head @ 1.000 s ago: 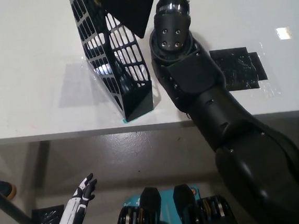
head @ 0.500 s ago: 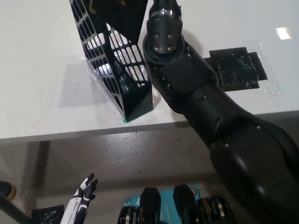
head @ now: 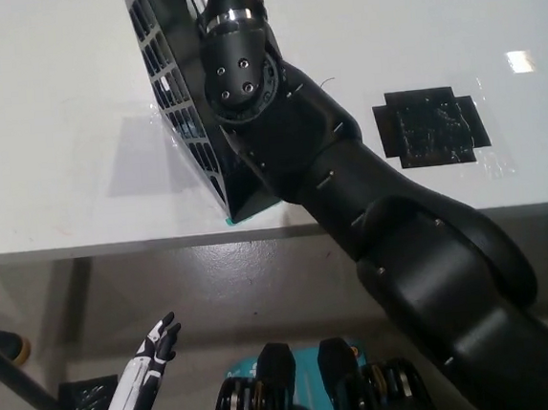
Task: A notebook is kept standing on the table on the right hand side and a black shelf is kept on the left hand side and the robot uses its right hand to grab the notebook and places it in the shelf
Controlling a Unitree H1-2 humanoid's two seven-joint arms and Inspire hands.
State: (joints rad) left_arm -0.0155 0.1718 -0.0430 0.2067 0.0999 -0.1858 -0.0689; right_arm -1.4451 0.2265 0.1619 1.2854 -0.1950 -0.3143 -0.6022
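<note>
Head view: black shelf [head: 174,99] stands at upper centre-left on the white table [head: 57,138], the black right arm [head: 350,198] lying across it. Right hand and notebook are hidden; its grip cannot be told. White left hand [head: 152,345], lower left, spread and empty.

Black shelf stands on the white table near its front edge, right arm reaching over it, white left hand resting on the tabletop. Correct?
One thing is wrong: the white left hand is not on the tabletop. The head view shows it hanging below the white table's front edge, over the floor, fingers apart. The rest holds: the black shelf stands near the front edge and the right arm reaches over it.
</note>
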